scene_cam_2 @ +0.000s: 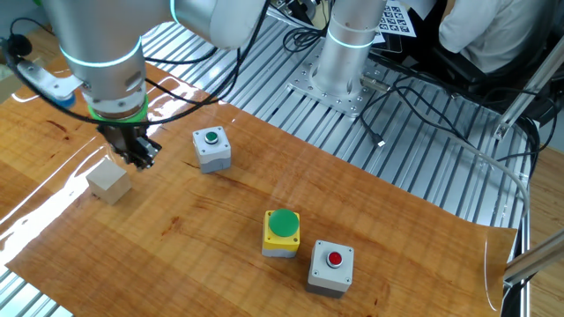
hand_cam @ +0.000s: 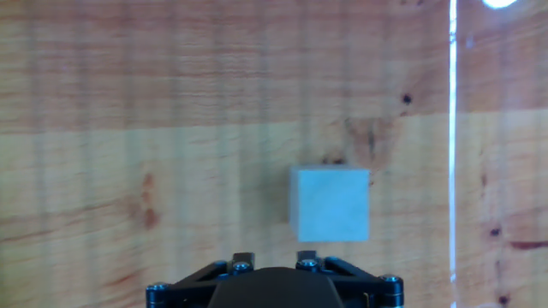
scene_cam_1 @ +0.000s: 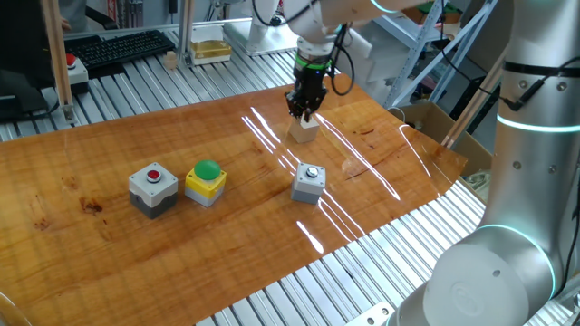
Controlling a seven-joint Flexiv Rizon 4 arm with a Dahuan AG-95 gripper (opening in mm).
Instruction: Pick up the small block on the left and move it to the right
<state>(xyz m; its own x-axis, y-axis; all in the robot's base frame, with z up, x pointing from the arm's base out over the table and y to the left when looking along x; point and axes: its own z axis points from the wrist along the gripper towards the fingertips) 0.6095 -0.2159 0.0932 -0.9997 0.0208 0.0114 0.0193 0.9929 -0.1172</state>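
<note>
The small block (scene_cam_1: 304, 129) is a plain pale cube resting on the wooden table at the far side. In the other fixed view it (scene_cam_2: 109, 183) lies at the left. In the hand view it (hand_cam: 331, 204) sits just ahead and a little right of centre. My gripper (scene_cam_1: 304, 114) hovers just above and beside the block, apart from it. The gripper (scene_cam_2: 138, 158) is up and right of the block in the other fixed view. Its two fingertips (hand_cam: 243, 257) stand close together, with nothing between them (hand_cam: 274, 258).
A grey box with a silver button (scene_cam_1: 309, 182) stands near the block and shows with a green-topped button in the other fixed view (scene_cam_2: 211, 147). A yellow box with a green button (scene_cam_1: 206, 181) and a grey box with a red button (scene_cam_1: 153, 188) stand further off. The table's edge (scene_cam_1: 426, 195) is close by.
</note>
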